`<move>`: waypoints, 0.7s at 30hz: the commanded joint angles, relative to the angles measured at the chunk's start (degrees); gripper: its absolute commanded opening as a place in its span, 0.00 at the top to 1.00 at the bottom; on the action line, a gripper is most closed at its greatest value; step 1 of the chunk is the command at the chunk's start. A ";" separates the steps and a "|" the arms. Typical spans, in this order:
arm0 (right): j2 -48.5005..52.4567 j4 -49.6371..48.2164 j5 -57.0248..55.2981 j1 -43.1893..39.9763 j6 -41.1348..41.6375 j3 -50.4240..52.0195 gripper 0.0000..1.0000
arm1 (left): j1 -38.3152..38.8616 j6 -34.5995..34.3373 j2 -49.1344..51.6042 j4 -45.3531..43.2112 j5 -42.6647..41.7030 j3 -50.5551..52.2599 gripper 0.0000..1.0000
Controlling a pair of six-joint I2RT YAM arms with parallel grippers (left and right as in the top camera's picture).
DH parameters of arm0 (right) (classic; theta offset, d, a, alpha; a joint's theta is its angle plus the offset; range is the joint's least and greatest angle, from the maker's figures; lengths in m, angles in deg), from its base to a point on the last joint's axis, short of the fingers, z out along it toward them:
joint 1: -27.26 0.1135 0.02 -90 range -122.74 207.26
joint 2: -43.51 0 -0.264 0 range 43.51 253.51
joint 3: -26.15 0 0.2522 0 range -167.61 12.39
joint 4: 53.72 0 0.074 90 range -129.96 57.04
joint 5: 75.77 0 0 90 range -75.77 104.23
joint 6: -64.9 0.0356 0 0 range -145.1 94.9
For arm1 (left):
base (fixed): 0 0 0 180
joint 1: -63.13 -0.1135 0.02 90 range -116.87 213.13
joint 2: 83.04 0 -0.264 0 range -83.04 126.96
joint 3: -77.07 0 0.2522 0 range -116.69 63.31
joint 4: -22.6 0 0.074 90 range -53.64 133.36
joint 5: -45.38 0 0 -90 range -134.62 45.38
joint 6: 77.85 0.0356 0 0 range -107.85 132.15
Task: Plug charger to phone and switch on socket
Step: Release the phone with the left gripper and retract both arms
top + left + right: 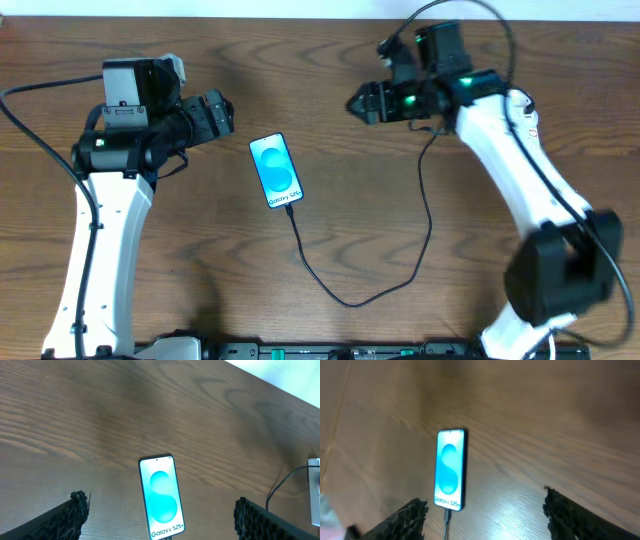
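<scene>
The phone [276, 170] lies flat mid-table, its blue screen lit and reading "Galaxy S25". It also shows in the left wrist view [161, 497] and the right wrist view [451, 469]. The charger's black cable [350, 302] is plugged into the phone's bottom end, loops toward the front and runs up under my right arm. My left gripper [222, 112] is open and empty, left of the phone [161, 502]. My right gripper [362, 102] is open and empty, up and to the right of the phone [484, 499]. The socket shows only as a white edge [314, 491]; overhead, my right arm hides it.
The brown wooden table [200, 260] ends at the far edge [300, 8], which is pale in the left wrist view [285, 377]. The right arm's own black cable arcs over it at the back right [500, 25]. The arm bases stand along the front edge.
</scene>
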 commanded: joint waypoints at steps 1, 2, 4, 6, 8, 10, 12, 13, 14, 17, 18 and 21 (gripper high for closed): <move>-4.37 3.28 -8.46 -3.17 0.00 -0.52 0.42 | 0.02 0.96 -0.04 0.11 0.59 -0.48 0.05; -5.49 4.79 -9.01 -4.35 0.02 -0.52 0.50 | 0.02 0.96 -0.04 0.11 0.59 -0.46 0.05; -7.08 7.41 -9.11 -6.67 0.00 -0.52 0.68 | 0.02 0.96 -0.04 0.11 0.59 -0.48 0.05; -8.22 9.97 -9.14 -9.20 -0.02 -0.52 0.75 | 0.02 0.96 -0.04 0.11 0.61 -0.48 0.05; -8.92 12.00 -9.14 -11.43 -0.07 -0.52 0.75 | 0.02 0.96 -0.04 0.11 0.61 -0.46 0.05; -9.22 13.66 -9.09 -13.42 -0.04 -0.52 0.76 | 0.02 0.96 -0.04 0.11 0.61 -0.48 0.05; -9.22 14.16 -9.07 -14.58 -0.04 -0.52 0.77 | 0.02 0.96 -0.04 0.11 0.59 -0.48 0.05; -9.22 14.16 -8.96 -14.78 -0.04 -0.52 0.77 | 0.02 0.96 -0.04 0.11 0.61 -0.46 0.05; -9.22 14.14 -8.85 -14.91 -0.02 -0.52 0.77 | 0.02 0.96 -0.04 0.11 0.61 -0.48 0.05; -9.25 14.27 -8.87 -14.82 -0.02 -0.52 0.79 | 0.02 0.96 -0.04 0.11 0.59 -0.46 0.05; -9.25 14.32 -8.87 -14.82 -0.02 -0.52 0.80 | 0.02 0.96 -0.04 0.11 0.61 -0.46 0.05; -9.25 14.32 -8.87 -14.82 -0.02 -0.52 0.81 | 0.02 0.96 -0.04 0.11 0.61 -0.48 0.05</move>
